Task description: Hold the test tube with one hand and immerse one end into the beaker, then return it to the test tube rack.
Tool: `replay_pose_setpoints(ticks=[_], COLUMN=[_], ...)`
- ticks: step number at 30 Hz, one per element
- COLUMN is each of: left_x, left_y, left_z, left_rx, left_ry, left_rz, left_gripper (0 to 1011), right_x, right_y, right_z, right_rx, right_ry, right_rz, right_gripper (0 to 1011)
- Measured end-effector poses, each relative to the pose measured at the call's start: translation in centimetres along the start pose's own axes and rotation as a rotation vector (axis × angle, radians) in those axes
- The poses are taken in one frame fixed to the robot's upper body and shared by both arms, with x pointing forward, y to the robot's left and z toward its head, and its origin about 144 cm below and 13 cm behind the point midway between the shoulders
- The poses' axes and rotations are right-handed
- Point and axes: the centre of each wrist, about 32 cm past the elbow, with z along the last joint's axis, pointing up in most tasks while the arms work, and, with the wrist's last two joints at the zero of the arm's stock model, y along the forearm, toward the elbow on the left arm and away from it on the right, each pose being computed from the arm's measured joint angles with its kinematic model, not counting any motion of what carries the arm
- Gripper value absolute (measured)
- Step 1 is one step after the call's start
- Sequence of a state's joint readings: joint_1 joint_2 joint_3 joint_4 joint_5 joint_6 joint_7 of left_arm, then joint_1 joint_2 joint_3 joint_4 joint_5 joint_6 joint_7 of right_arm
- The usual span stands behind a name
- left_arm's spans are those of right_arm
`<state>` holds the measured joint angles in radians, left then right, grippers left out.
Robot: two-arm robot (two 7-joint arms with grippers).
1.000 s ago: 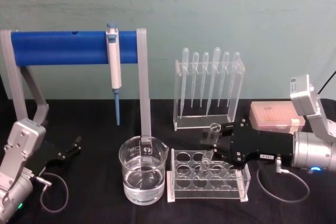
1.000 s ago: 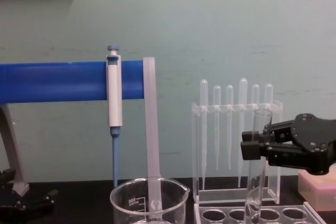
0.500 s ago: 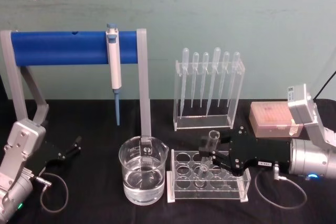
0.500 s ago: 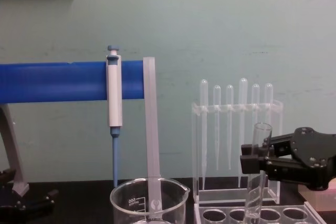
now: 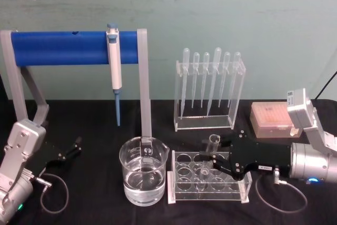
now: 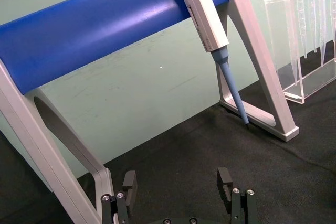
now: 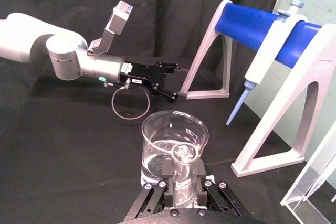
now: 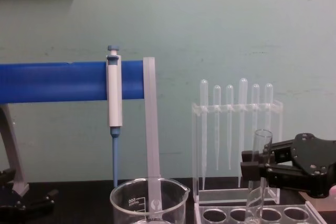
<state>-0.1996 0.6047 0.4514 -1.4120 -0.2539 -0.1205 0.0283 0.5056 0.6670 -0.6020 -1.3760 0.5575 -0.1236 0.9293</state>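
The test tube (image 5: 212, 142) stands nearly upright, leaning a little, with its rounded bottom down in a hole of the clear rack (image 5: 185, 188). My right gripper (image 5: 210, 157) is shut on its upper part, reaching in from the right. From the chest view the test tube (image 8: 261, 142) rises out of the rack (image 8: 220, 215) between the fingers of the right gripper (image 8: 255, 163). The beaker (image 5: 143, 170), partly filled with clear liquid, sits just left of the rack. My left gripper (image 5: 71, 149) rests open on the cloth at the far left, also seen open as left gripper (image 6: 177, 182).
A blue bar stand (image 5: 68, 47) holds a blue-and-white pipettor (image 5: 114, 61) behind the beaker. A clear holder of bulb-topped pipettes (image 5: 209, 90) stands behind the rack. A pink tip box (image 5: 271, 119) lies at the right. Cables trail by both arms.
My right gripper has come down and slightly forward with the test tube, sinking its bottom deeper into the rack hole. The left arm has not moved.
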Motion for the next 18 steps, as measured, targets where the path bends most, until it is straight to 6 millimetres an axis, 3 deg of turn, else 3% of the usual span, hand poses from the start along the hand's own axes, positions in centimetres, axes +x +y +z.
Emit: replay_pose_setpoints(ticks=[18], left_x=[0.0], left_y=[0.0], left_z=[0.0], left_rx=[0.0], left_ry=[0.0], left_rz=[0.0], left_gripper=[1000], right_x=[0.03], right_y=[0.16], right_z=[-0.21], right_rx=[0.001], right_ry=[-0.023], right_rz=[-0.009], right_gripper=[225])
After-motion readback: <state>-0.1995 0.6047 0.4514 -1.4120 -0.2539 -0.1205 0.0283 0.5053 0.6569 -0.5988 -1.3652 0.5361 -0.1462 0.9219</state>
